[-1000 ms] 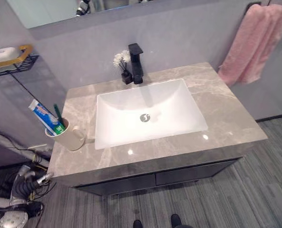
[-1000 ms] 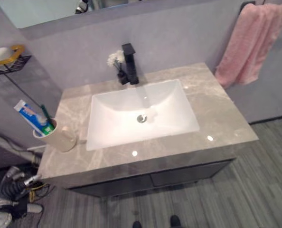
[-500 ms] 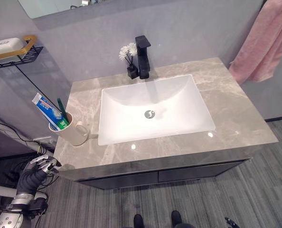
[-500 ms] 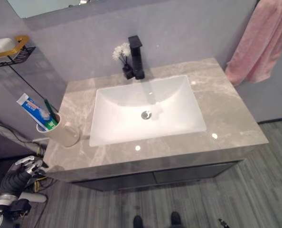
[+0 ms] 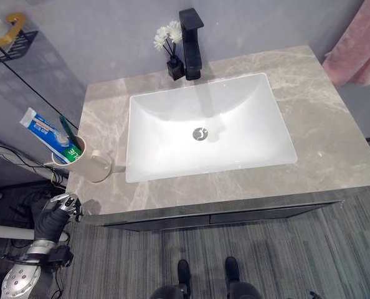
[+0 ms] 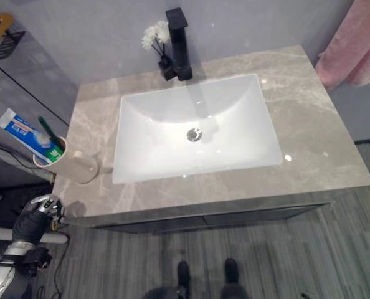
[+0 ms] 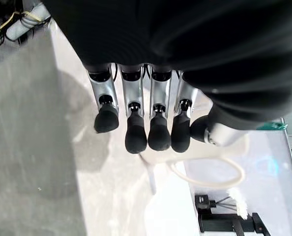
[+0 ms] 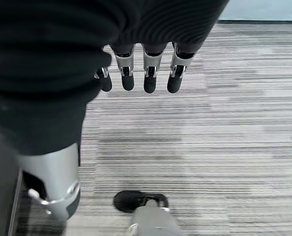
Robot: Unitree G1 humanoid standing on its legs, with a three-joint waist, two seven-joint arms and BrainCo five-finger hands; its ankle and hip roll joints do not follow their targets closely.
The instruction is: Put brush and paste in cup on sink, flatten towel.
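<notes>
Since the earlier frame my view has tilted down; the pink towel (image 5: 359, 53) now shows bunched at far right. Cup (image 5: 84, 163) stands on the counter's (image 5: 334, 137) left edge, holding paste (image 5: 45, 132) and green brush (image 5: 69, 129). My left hand (image 5: 59, 207) and right hand (image 8: 136, 69) hang empty, left fingers closed, right fingers relaxed.

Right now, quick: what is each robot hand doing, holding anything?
Left robot hand: fingers closed, holding nothing, low beside the counter.
Right robot hand: open, fingers relaxed, holding nothing, hanging over the floor.
</notes>
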